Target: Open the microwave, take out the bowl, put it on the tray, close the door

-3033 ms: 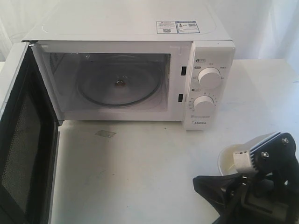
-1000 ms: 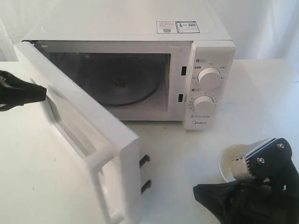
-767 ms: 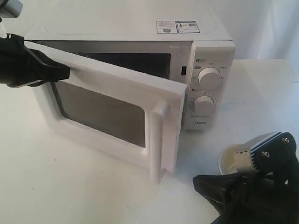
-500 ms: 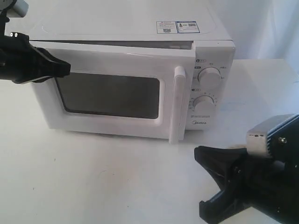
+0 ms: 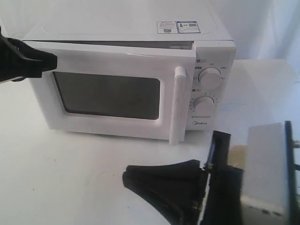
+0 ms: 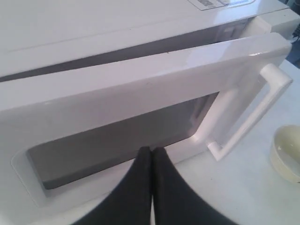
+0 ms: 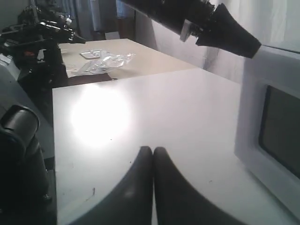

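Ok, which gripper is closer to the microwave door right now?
Left. The left gripper, shut, sits right at the door's hinge-side upper corner. The right gripper, also shut, is apart from it, high over the table in front of the microwave.

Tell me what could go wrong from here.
The white microwave door with the dark window stands ajar along its top; the shut left gripper sits at its hinge side, far from the bar handle, so it may not latch. The shut right gripper hangs high over the table, clear of the cream ceramic bowl.
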`<state>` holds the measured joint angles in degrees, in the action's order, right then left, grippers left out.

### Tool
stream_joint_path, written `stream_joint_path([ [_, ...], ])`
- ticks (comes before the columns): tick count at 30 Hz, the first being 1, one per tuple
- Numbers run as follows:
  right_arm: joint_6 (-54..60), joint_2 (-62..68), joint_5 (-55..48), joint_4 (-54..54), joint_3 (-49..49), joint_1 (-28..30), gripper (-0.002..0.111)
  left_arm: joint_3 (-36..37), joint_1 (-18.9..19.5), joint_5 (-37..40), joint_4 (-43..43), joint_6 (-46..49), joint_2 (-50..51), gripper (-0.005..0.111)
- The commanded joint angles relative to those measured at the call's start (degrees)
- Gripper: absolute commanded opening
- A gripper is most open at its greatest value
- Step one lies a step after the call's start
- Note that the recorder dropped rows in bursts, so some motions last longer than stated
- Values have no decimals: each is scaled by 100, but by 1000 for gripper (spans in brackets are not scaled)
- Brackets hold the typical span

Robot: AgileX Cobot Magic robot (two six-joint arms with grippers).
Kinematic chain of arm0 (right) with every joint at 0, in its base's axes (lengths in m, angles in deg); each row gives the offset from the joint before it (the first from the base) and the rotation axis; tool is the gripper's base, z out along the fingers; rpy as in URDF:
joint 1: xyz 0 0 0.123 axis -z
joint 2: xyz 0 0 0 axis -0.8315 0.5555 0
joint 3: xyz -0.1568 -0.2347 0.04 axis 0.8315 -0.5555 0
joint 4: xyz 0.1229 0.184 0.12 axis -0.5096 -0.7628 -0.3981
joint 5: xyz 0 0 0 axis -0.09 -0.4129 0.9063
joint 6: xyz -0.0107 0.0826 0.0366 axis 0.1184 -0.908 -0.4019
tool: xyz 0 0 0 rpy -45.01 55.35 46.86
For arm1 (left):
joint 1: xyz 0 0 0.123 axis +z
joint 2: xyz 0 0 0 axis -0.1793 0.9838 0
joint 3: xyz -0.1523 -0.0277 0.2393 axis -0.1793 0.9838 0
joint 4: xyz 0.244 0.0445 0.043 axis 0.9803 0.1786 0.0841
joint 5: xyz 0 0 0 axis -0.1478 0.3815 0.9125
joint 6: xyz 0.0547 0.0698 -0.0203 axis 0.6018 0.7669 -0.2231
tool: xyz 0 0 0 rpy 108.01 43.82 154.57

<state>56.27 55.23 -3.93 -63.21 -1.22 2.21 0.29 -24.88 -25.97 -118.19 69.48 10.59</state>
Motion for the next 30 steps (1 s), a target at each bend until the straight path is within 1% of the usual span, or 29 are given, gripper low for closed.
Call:
stream_joint_path([
  [1, 1027, 842, 16, -1197, 412, -135, 0, 430, -18, -74, -237, -66, -501, 0],
  [3, 1630, 1285, 342, -2002, 536, -135, 0, 617, -18, -224, -251, -66, -645, 0],
  [4, 2175, 1514, 633, -2605, 612, -135, 0, 725, -18, -312, -279, -66, -708, 0],
  [6, 2863, 1884, 1182, -3844, 681, -135, 0, 913, -18, -363, -302, -66, -800, 0],
  [7, 3137, 2122, 1727, -4598, 708, -135, 0, 1035, -18, -404, -320, -92, -853, 0],
  [9, 3147, 2429, 2631, -5141, 721, -135, 0, 1200, -18, -491, -349, -105, -916, 0],
  [11, 2989, 2803, 3428, -5102, 735, -135, 0, 1380, -18, -623, -445, -105, -927, 0],
  [12, 2928, 2968, 3629, -4989, 760, -135, 0, 1449, -18, -650, -469, -105, -927, 0],
  [18, 3050, 3732, 3629, -4946, 1159, -135, 0, 1862, -18, -678, -469, -105, -927, 0],
  [21, 3287, 3965, 3629, -4983, 1475, -135, 0, 2127, -18, -904, -585, -105, -1006, 0],
  [23, 3472, 4087, 3629, -5210, 1705, -135, 0, 2284, -18, -1070, -622, -105, -1115, 0],
  [30, 4110, 4504, 3629, -5759, 2415, -29, 0, 2369, -18, -1123, -642, -105, -1519, 0],
])
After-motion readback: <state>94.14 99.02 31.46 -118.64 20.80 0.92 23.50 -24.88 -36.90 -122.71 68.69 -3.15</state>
